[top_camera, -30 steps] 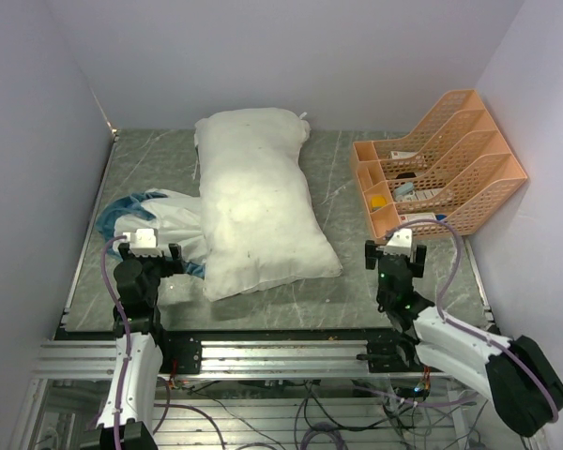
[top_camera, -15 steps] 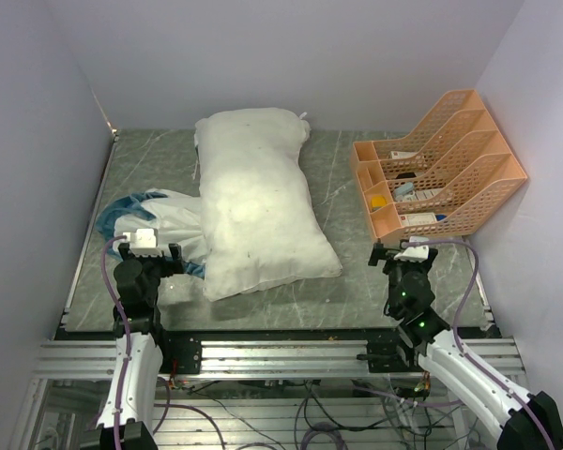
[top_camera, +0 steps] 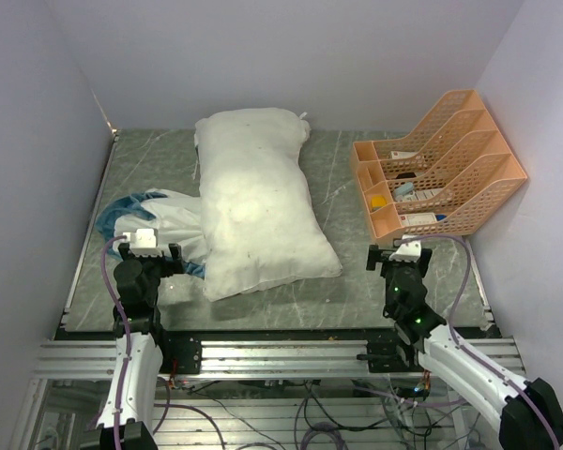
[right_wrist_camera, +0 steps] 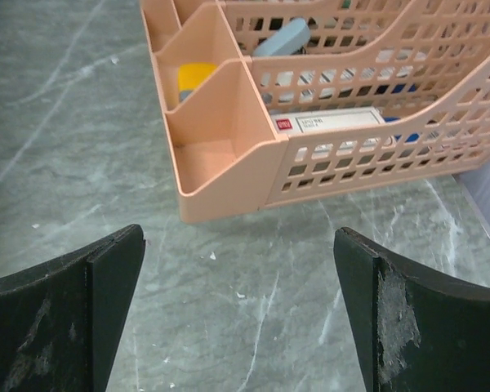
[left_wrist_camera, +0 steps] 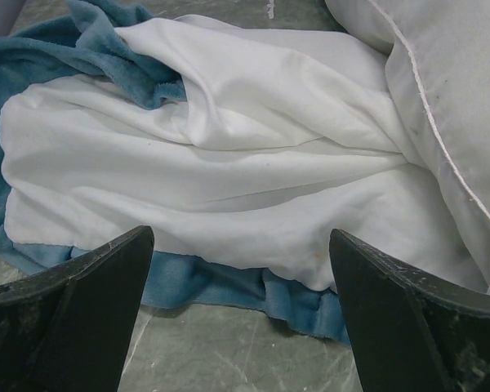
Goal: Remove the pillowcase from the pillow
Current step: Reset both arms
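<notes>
The plump off-white pillow [top_camera: 258, 202] lies bare on the grey table, long side running away from me. The pillowcase [top_camera: 164, 220] lies crumpled beside its left edge, white inner side out, teal ruffle showing round the rim. In the left wrist view the pillowcase [left_wrist_camera: 212, 171] fills the frame and the pillow [left_wrist_camera: 449, 90] is at the right. My left gripper [top_camera: 148, 255] is open and empty, just in front of the teal edge [left_wrist_camera: 229, 286]. My right gripper [top_camera: 397, 255] is open and empty, above bare table near the orange organizer.
An orange plastic file organizer [top_camera: 436, 173] holding small items stands at the right; its front corner [right_wrist_camera: 229, 175] is close ahead of the right gripper. White walls enclose the table on three sides. A metal rail [top_camera: 263, 356] runs along the near edge.
The right gripper rose slightly and turned a little. The left arm, pillow and pillowcase have not moved.
</notes>
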You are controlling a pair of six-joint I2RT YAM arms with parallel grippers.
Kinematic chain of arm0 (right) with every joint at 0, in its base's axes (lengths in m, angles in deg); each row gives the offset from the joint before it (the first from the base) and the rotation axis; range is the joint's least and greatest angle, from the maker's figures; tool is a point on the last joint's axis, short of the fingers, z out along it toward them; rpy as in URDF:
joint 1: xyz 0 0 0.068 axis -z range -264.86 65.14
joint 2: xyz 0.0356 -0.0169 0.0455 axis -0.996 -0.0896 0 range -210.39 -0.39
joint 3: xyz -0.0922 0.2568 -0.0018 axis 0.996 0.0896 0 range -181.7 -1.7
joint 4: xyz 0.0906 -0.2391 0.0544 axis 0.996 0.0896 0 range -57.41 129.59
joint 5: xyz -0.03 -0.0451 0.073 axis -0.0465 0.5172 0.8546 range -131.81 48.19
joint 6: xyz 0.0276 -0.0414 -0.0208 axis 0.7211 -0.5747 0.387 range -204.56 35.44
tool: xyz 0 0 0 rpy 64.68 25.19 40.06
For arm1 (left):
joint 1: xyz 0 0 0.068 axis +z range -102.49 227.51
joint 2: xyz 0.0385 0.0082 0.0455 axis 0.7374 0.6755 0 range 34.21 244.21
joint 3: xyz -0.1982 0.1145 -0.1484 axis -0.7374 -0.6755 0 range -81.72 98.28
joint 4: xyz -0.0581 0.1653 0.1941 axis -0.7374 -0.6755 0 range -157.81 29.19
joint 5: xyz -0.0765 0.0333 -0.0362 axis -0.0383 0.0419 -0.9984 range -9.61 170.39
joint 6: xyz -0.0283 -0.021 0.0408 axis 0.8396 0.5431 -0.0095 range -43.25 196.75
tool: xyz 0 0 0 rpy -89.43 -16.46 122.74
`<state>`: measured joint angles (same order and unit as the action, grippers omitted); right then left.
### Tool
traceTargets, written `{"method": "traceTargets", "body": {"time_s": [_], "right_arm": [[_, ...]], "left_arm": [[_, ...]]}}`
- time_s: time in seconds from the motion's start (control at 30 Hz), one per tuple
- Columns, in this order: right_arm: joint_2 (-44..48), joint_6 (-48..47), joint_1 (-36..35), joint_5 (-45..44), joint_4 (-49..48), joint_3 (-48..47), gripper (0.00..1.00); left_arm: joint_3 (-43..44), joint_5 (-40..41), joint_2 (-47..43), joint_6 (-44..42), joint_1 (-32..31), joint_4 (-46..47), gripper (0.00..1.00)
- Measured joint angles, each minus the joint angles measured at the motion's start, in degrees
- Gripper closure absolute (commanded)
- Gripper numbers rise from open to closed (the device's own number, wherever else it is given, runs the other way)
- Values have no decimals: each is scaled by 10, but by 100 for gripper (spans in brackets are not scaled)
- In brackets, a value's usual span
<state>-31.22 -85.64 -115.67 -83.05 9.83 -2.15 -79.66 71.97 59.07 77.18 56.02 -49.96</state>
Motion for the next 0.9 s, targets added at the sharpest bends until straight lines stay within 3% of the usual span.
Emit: {"method": "traceTargets", "body": {"time_s": [0.27, 0.4, 0.5, 0.63, 0.73, 0.8, 0.9], "right_arm": [[-105, 21, 0, -44, -15, -2, 0], [-210, 40, 0, -77, -18, -31, 0], [-336, 73, 7, -123, -2, -94, 0], [-604, 98, 21, -164, 79, -278, 0], [-800, 164, 35, -322, 161, -469, 0], [-800, 165, 76, -302, 138, -475, 0], [-683, 123, 164, -152, 103, -382, 0]], "left_arm": [[0, 0, 0, 0, 0, 0, 0], [0, 0, 0, 0, 0, 0, 0], [0, 0, 0, 0, 0, 0, 0], [0, 0, 0, 0, 0, 0, 0], [0, 0, 1, 0, 0, 0, 0], [0, -2, 2, 0, 0, 0, 0], [0, -4, 4, 0, 0, 1, 0]]}}
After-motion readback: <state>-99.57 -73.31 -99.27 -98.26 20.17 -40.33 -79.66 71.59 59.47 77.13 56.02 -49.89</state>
